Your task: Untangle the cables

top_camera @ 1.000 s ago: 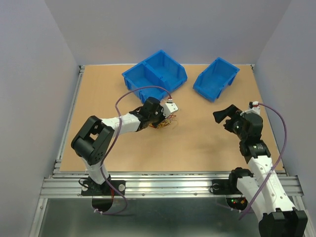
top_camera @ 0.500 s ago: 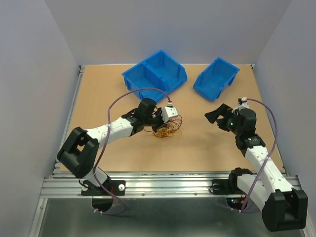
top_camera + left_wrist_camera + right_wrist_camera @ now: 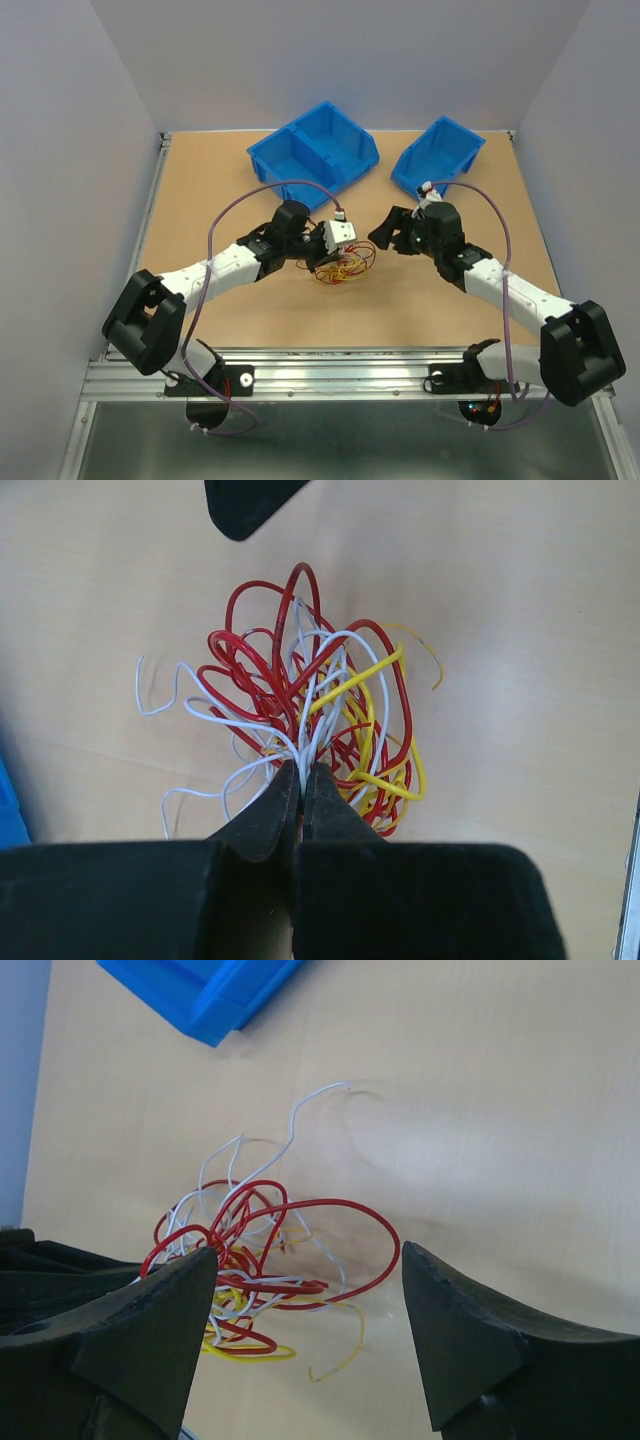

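The cables (image 3: 344, 266) are a tangle of thin red, yellow and white wires held up above the table between the two arms. In the left wrist view the tangle (image 3: 320, 700) fans out from my left gripper (image 3: 302, 770), whose jaws are shut on a bunch of white and red strands. In the top view my left gripper (image 3: 330, 257) sits at the tangle's left edge. My right gripper (image 3: 385, 232) is open and empty just right of the tangle. In the right wrist view the tangle (image 3: 250, 1260) lies ahead of its open jaws (image 3: 307, 1252), a large red loop reaching between the fingers.
A blue two-compartment bin (image 3: 315, 150) and a smaller blue bin (image 3: 438, 158) stand at the back of the wooden table (image 3: 200, 200). The bin's corner shows in the right wrist view (image 3: 200, 990). The right gripper's fingertip (image 3: 250, 500) shows beyond the tangle.
My left gripper has lifted the tangle. My right arm has swung left and forward, its open gripper now close to the tangle.
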Tool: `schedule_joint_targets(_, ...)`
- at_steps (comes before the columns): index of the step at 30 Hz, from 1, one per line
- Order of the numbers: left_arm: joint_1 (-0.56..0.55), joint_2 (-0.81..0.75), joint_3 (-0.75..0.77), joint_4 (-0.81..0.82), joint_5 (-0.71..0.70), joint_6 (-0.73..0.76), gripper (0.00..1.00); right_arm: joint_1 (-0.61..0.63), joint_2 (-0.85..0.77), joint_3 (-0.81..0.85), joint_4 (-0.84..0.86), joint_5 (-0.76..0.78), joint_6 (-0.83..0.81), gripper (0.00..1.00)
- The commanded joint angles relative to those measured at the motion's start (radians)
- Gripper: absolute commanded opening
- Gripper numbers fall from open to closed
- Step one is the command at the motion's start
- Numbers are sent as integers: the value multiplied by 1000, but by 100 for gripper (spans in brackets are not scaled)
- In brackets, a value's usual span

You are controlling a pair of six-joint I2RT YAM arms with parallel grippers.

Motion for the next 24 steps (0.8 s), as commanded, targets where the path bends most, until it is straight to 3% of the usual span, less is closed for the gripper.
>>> schedule_joint_targets(1,-6,-41,-6,29,19,10,0,43,-7,15,102,-6,-38,78)
schedule_joint_targets(6,-5,-54,-12,27,27,13,0,58,-3,-3,124,-17,-78,71)
schedule_joint_targets(15,-6,-62,-6,6,59,16,0,111,48,-7,153,-54,-116,70)
schedule_joint_targets(21,-5,-74,-10,6,54,15,0,137,85,0,153,-58,-116,58)
schedule_joint_targets(24,-5,-84,-15,14,39,10,0,137,85,-14,153,-51,-108,42)
